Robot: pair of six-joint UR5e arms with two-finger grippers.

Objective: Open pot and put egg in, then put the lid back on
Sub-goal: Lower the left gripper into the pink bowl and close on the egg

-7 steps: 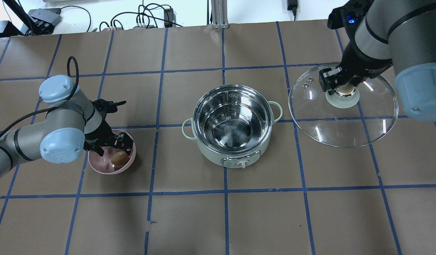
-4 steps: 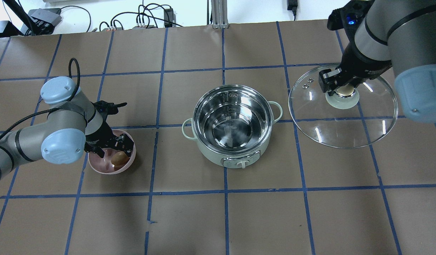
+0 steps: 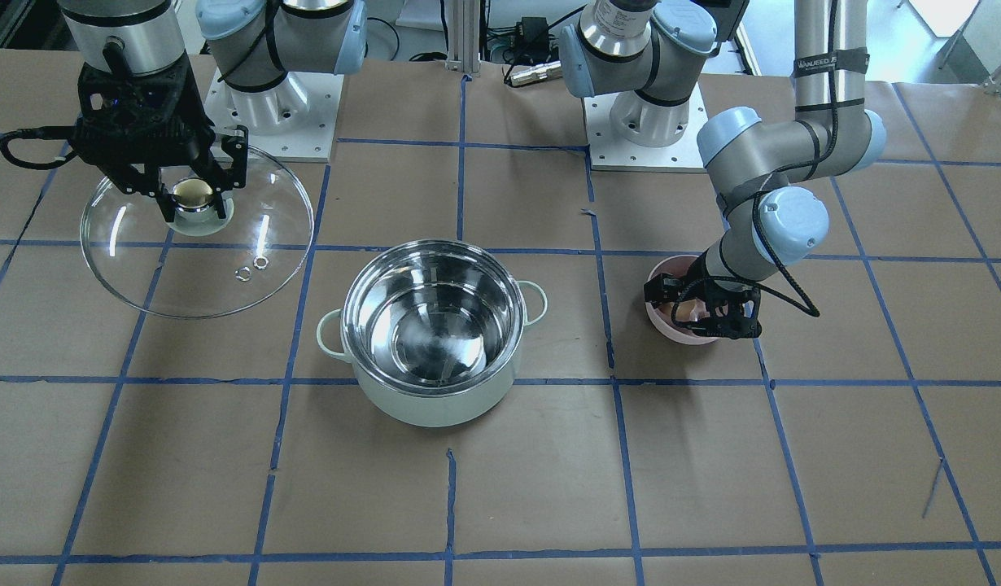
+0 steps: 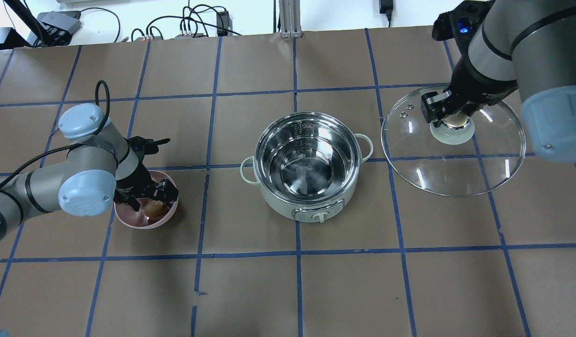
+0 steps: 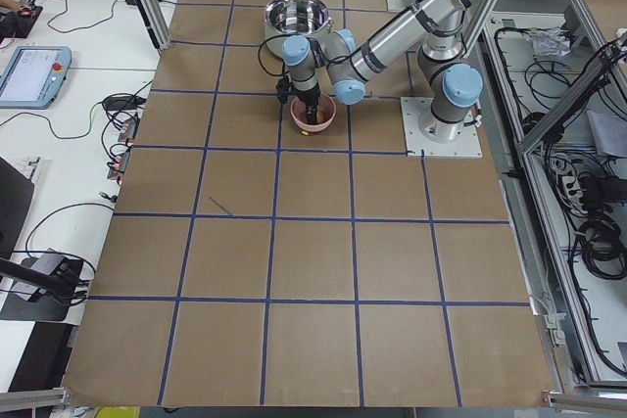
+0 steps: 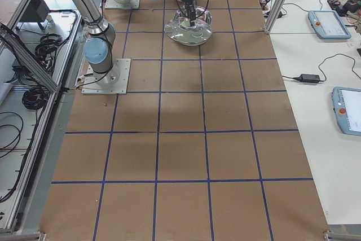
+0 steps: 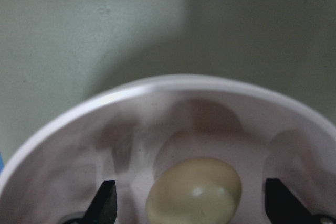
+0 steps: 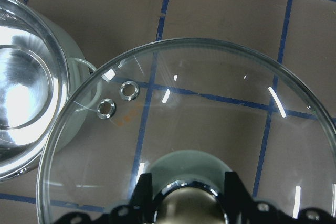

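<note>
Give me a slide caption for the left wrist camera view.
Open left gripper straddles the tan egg lying in the pink bowl, not yet grasped.

The pot (image 4: 281,206) has a smooth satin mint outside and mirror-bright steel inside, the lid (image 4: 456,164) is clear glossy glass with a polished golden metal knob (image 3: 193,194), the egg (image 4: 153,209) looks matt in a smooth pink bowl (image 4: 133,220), and the table (image 4: 250,290) is covered in matt brown paper.

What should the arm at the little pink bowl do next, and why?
Probably close the left gripper on the small tan-brown egg: its open fingers flank the egg inside the pink bowl, and the mint-green pot stands uncovered while the right gripper holds the clear glass lid aside.
</note>
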